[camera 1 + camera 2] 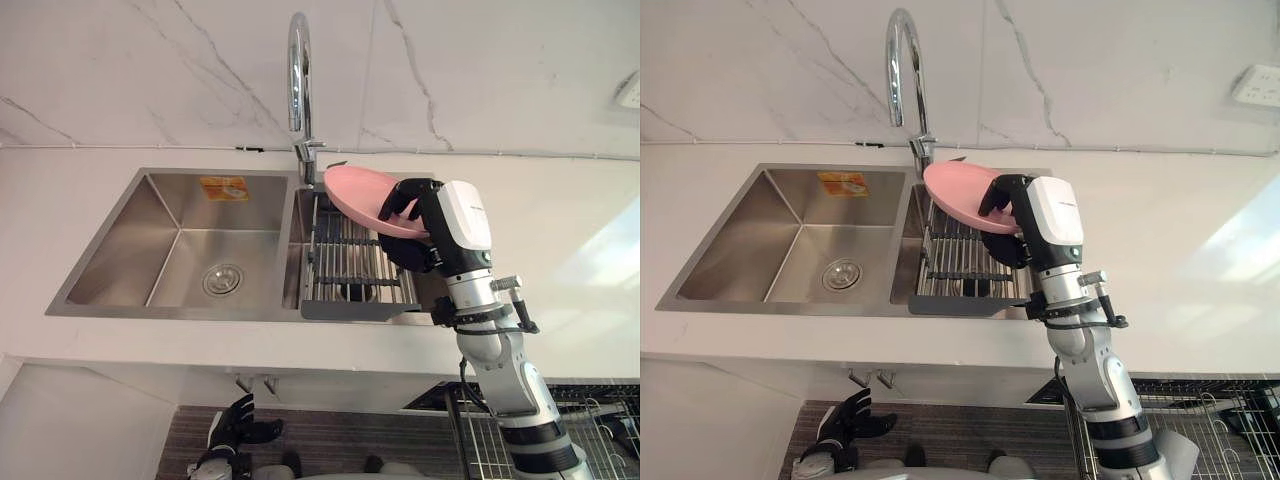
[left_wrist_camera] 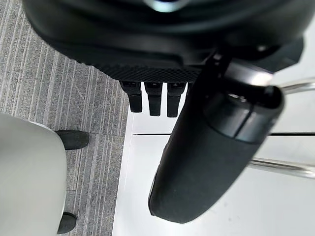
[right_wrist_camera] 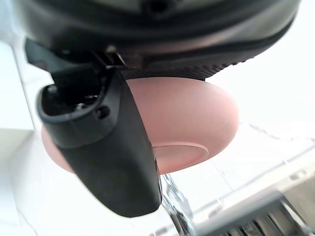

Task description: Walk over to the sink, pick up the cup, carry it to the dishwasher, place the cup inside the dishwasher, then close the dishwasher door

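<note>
Steel sink (image 1: pixel 180 235) bears an illegible orange sticker (image 1: pixel 224 188); right hand (image 1: pixel 425 215) clamps pink bowl (image 1: pixel 355 190) over its rack (image 1: pixel 350 265)

- The pink bowl (image 1: pixel 355 190), centre frame: its right side is covered by the right robot hand (image 1: pixel 412 255) clasping it.
- The drain rack (image 1: pixel 345 262) below it is partly hidden by both.
- The wire rack (image 1: pixel 605 425), lower right, is cut by the frame's edge.
- The left robot hand (image 1: pixel 230 425), bottom edge, is cut off at the wrist.
- The wall socket (image 1: pixel 628 90), upper right, is cropped.
</note>
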